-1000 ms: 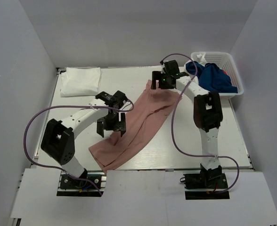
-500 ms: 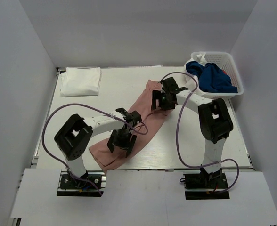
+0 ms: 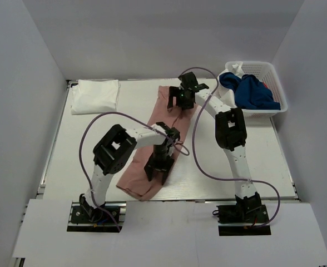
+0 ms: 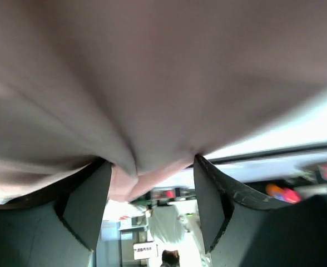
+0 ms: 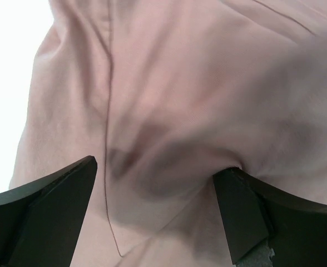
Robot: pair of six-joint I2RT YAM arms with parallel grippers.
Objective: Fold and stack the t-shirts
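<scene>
The pink tee (image 3: 152, 146), soft and creased, lies as a long diagonal strip mid-table. The left gripper (image 3: 158, 168) pinches its fold; the right gripper (image 3: 180, 99) clamps its far end.

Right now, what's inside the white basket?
A blue shirt fills most of the basket, with white cloth poking up at the back corner. Whatever lies under them is covered.

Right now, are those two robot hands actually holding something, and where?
Both hold the pink t-shirt: left fingers pinch a fold near its near end, right fingers its far end.
</scene>
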